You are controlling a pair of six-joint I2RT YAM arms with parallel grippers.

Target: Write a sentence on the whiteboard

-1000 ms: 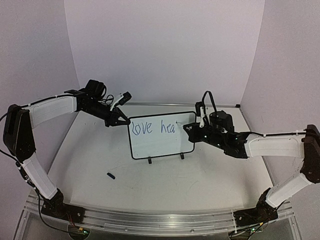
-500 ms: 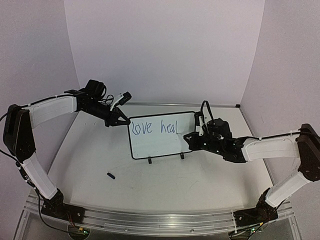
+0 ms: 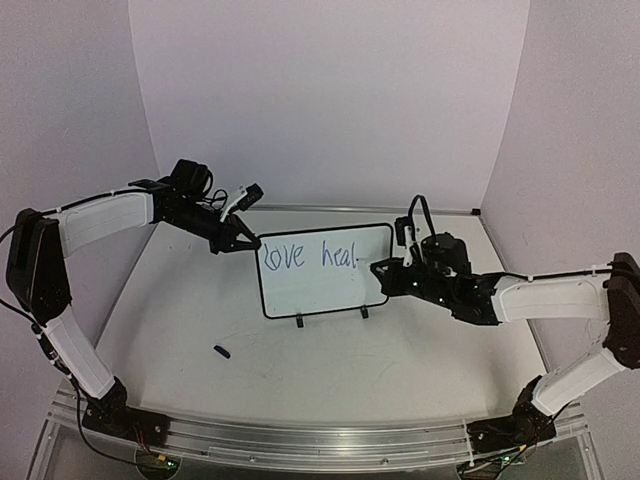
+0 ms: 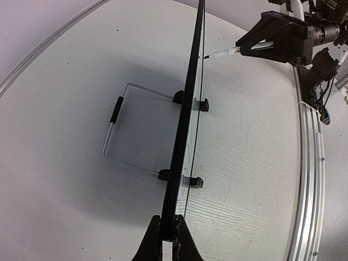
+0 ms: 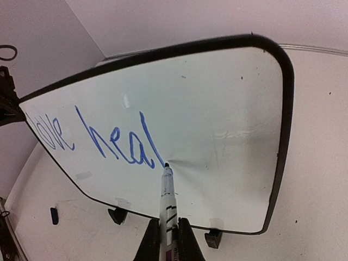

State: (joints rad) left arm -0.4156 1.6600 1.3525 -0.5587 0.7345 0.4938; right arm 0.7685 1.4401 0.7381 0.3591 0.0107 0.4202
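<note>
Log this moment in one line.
left gripper: shut on whiteboard edge | right gripper: shut on marker, tip just after "heal" | sentence: reads "love heal"

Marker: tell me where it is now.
In the right wrist view, the marker sits in the right claw, its tip on the whiteboard just after the blue word "heal".

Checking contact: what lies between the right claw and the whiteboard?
Only the marker that the right claw grips, its tip at the whiteboard; the right wrist view shows it.
</note>
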